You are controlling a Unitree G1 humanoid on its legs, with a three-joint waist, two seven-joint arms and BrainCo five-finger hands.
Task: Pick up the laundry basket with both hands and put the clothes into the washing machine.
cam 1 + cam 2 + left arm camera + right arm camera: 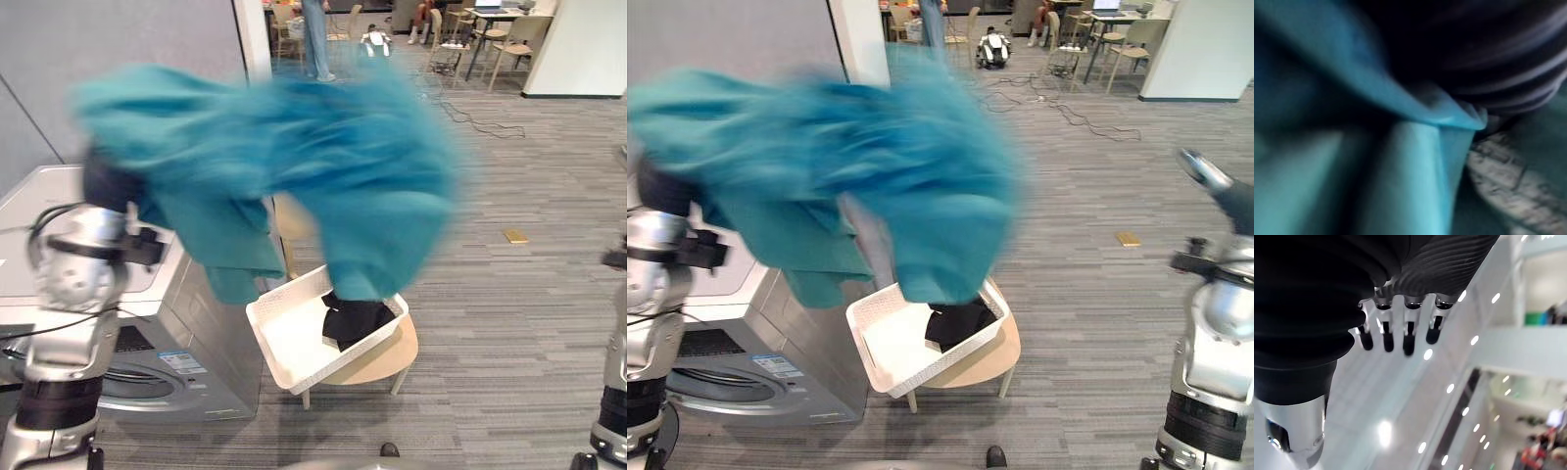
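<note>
A wooden chair [387, 362] stands on the grey floor [509, 323], just right of the washer [167, 382]. A white basket [294, 343] rests on the chair, overhanging its left edge. A small yellow thing [515, 236] lies on the floor, well right of the chair.

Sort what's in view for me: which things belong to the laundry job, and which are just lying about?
Job: teal garment, draped over the left hand; black garment in the white basket; washing machine; right hand, open and empty.

Lying about: wooden chair under the basket; small yellow object on the floor; chairs and tables far behind.
</note>
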